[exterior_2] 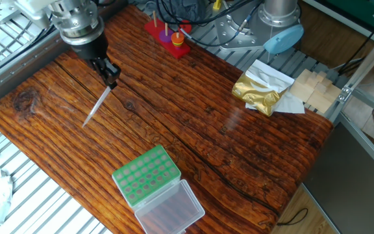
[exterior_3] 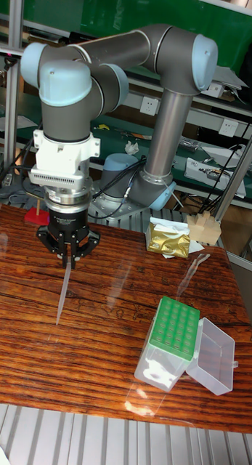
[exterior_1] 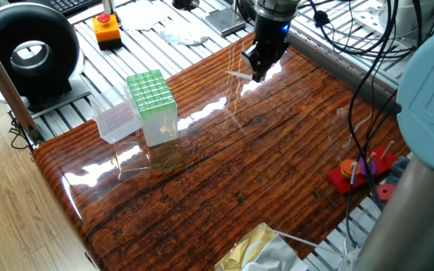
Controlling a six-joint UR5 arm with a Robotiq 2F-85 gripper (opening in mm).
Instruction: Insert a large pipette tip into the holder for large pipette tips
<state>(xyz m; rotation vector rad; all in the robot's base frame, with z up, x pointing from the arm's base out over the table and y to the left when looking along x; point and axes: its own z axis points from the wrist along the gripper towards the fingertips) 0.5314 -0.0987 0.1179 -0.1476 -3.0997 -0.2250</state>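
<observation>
Above the table point(exterior_2: 193, 130), my gripper point(exterior_3: 67, 259) points down, fingers pinching the large pipette tip point(exterior_3: 62, 290).
The holder point(exterior_3: 171, 341) sits well apart at four o'clock; tip faint against glare.

Glossy wood-grain table point(exterior_1: 224, 158) on slatted aluminium bench point(exterior_1: 66, 105); pale wood floor point(exterior_1: 13, 218) beside table; green wall panel point(exterior_3: 104, 18) behind.
</observation>
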